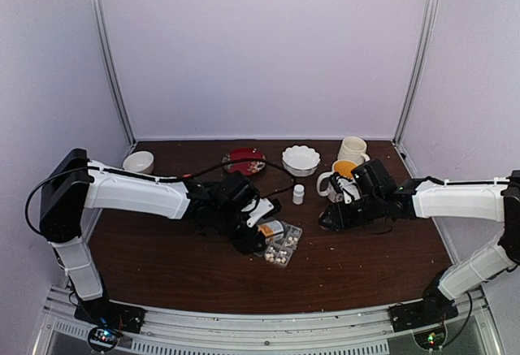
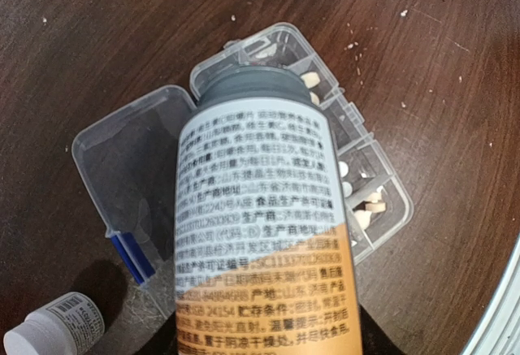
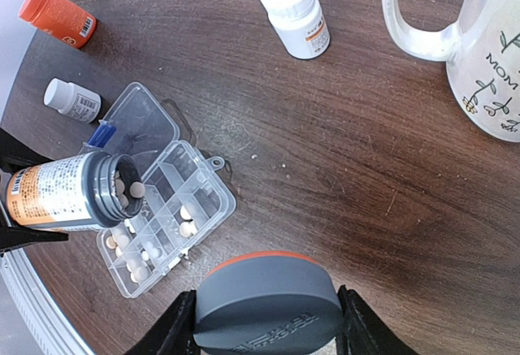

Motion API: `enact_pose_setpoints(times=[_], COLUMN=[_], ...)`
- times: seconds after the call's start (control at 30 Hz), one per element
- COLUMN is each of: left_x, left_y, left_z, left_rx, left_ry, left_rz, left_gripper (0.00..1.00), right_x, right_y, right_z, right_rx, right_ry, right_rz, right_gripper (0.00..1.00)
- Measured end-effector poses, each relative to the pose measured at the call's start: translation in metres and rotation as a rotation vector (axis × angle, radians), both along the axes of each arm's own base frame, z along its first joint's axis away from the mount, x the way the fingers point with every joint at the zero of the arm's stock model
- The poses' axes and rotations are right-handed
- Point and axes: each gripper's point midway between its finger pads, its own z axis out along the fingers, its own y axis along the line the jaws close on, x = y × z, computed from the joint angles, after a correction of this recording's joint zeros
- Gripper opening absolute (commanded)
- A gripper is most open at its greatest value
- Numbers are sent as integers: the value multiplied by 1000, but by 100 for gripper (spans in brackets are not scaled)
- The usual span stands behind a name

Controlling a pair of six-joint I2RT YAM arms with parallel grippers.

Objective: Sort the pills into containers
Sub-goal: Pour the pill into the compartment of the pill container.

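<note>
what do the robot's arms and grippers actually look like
The left arm and right arm both have smooth white shells on the long links and boxy black housings at the joints. A thin black cable runs loosely along the left arm. The left gripper and right gripper are black, with flat black fingers. The bases are black too.

PLACE: robot lab booth | SIGNS: white panel walls (image 1: 260, 46) — metal frame posts (image 1: 109, 50)

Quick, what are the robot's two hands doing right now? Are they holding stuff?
The left gripper is shut on the open pill bottle, tipped over the pill box.
The right gripper is shut on the grey cap.
</note>
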Motion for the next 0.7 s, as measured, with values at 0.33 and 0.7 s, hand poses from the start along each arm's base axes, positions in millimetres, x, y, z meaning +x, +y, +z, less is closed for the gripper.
enact_pose_setpoints(times=[0.33,0.7], left_x=[2,2], left_y=[-5,1], left_z=[-1,3], left_rx=[-13,-11], left_ry=[12,3], left_rz=[2,13], left_gripper=[0,0], right_x=[0,0], right_y=[0,1], right_z=[0,-3], right_rx=[0,-1], right_ry=[0,8], right_rz=[0,3], right_gripper=[0,0])
